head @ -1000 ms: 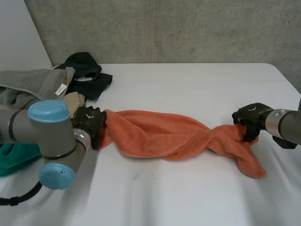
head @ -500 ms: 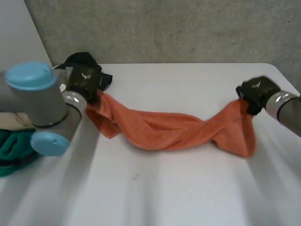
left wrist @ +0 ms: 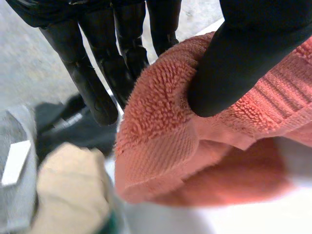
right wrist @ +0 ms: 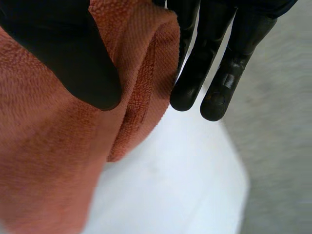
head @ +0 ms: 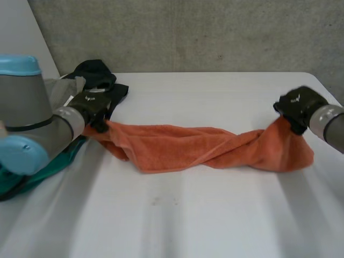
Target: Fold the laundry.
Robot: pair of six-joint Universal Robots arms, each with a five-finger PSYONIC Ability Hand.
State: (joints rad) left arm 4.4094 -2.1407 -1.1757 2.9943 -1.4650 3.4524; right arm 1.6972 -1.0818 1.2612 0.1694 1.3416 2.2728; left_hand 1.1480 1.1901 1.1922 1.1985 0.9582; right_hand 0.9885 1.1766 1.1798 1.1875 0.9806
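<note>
- Nearest to me, the white table runs across the lower part of the frame.
- My left arm comes in at the left edge. Under it, in the lower left, lies a green cloth.
- The orange towel stretches across the middle of the frame between my two hands. It is twisted once right of centre, its middle sags onto the table, and both ends are lifted.
- My left hand, at the middle left, grasps the towel's left end. In my left wrist view the thumb presses into the orange towel at its bunched corner, and the fingers run straight down the other side of the fold.
- Past those fingertips lie a beige cloth and a grey towel with a white label.
- My right hand, at the middle right, grasps the towel's right end, and a wider flap hangs below it down to the table. In my right wrist view the thumb bears on the orange towel near its hemmed edge, with the fingers straight just beside that edge.
- Farther back, in the upper left, the grey towel sits beside a black garment at the table's far corner.
- A grey concrete wall closes the top of the frame.
</note>
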